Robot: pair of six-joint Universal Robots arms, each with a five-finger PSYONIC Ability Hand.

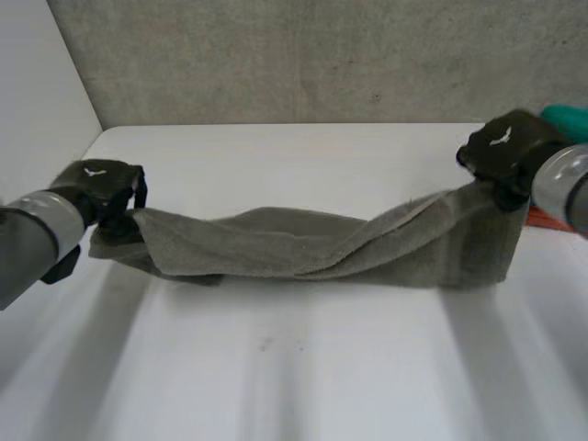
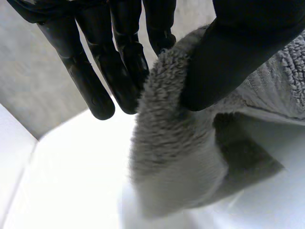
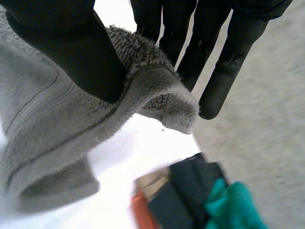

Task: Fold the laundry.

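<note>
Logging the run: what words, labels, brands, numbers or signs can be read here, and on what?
No readable text anywhere.
Left hand: small white winged mark on its back, no letters.
Right hand: same mark, no letters.
Towel: no tag or label visible.

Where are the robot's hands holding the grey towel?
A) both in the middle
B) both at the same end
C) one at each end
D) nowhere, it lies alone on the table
C: the left hand pinches one end of the towel and the right hand pinches the other end, with the towel stretched between them.
</note>
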